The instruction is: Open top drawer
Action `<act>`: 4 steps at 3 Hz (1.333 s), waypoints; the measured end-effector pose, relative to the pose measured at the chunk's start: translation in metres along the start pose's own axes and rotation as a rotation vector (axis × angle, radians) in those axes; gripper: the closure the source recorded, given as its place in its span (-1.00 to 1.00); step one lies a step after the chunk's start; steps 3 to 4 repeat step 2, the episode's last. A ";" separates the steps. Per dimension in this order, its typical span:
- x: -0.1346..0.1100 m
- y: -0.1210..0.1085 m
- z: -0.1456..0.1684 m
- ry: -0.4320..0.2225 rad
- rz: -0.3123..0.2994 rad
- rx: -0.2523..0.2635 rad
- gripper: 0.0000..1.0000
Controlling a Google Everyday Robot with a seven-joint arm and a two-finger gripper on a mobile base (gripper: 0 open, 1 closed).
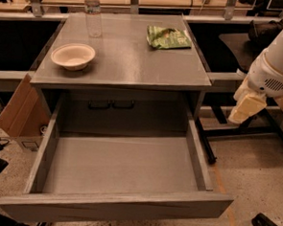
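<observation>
The top drawer [116, 207] is a wide matte-grey drawer with a plain flat front. It stands pulled far out of the grey cabinet [130, 61], showing its shallow, bare grey interior. My gripper [243, 107] has cream-coloured fingers and hangs below the white arm at the right. It is beside the cabinet's right side, apart from the drawer and touching nothing. It holds nothing.
On the cabinet top stand a white bowl [73, 56], a clear water bottle [93, 11] and a green snack bag [168, 37]. A cardboard box [19, 110] leans at the left. Black table legs [236, 132] stand at the right, and a black caster [264, 224] sits on the floor.
</observation>
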State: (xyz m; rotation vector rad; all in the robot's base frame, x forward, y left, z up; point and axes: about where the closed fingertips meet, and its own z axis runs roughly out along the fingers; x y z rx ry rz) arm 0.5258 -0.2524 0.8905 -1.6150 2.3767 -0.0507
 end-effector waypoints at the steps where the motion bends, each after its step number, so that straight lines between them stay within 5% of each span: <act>1: 0.000 0.000 0.000 0.000 -0.001 0.001 -1.00; 4: 0.000 0.000 0.000 0.000 -0.001 0.001 -1.00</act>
